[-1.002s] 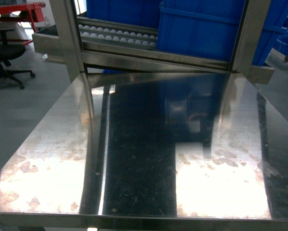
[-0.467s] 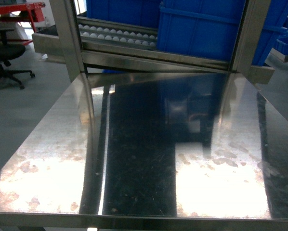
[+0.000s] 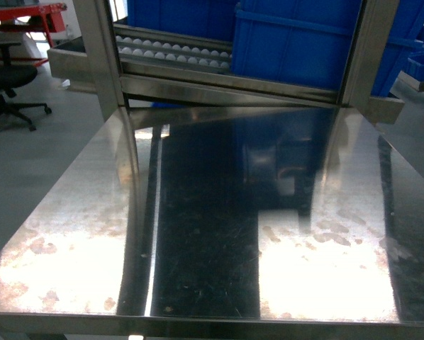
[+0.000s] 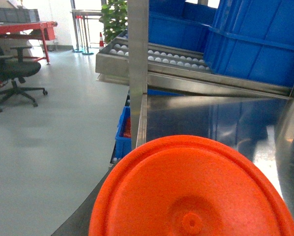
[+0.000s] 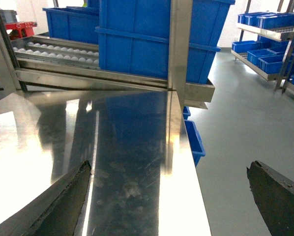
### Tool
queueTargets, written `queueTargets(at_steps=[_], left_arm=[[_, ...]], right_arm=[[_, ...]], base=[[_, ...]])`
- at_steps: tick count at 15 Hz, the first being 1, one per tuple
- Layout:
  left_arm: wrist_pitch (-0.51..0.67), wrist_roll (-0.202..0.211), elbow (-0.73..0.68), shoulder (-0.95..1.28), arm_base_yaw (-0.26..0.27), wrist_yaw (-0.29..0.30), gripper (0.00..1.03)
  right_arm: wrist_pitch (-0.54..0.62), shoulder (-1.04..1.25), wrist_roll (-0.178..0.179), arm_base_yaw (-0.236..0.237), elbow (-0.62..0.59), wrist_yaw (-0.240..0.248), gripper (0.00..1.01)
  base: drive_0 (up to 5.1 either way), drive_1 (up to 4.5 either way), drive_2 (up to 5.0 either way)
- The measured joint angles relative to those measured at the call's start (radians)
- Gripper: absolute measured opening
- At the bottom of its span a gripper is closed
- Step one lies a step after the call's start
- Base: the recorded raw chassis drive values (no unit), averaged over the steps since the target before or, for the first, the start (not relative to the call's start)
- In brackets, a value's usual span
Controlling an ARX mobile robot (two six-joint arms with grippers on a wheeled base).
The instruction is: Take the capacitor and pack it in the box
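Capacitor fills near left wrist view, orange end-on; left jaw state cannot tell. Right gripper jaws spread wide above steel table.

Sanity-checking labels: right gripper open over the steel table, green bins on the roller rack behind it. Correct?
No. The bins are blue, not green; the right wrist view shows it. The rest holds: right gripper open over the steel table, bins on the roller rack behind it.
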Motion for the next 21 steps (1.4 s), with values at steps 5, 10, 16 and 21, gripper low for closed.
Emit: queueTargets(at_steps=[5, 10, 16, 21], left_arm=[[-0.198, 0.000, 0.003, -0.193, 0.000, -0.003, 0.43], [-0.205, 0.000, 0.000, -0.193, 0.000, 0.000, 0.43], [-0.204, 0.000, 0.000, -0.193, 0.000, 0.000, 0.43], [-0.204, 0.000, 0.000, -0.193, 0.000, 0.000, 0.43]], right_arm=[[0.002, 0.000, 0.000, 0.000, 0.000, -0.001, 0.98], [0.000, 0.000, 0.000, 0.000, 0.000, 0.000, 0.98], [0.000, 0.000, 0.000, 0.000, 0.000, 0.000, 0.98], [0.000, 0.000, 0.000, 0.000, 0.000, 0.000, 0.98]], base=[[0.0, 0.00, 0.0], [0.0, 0.00, 0.0], [0.0, 0.00, 0.0], [0.0, 0.00, 0.0]])
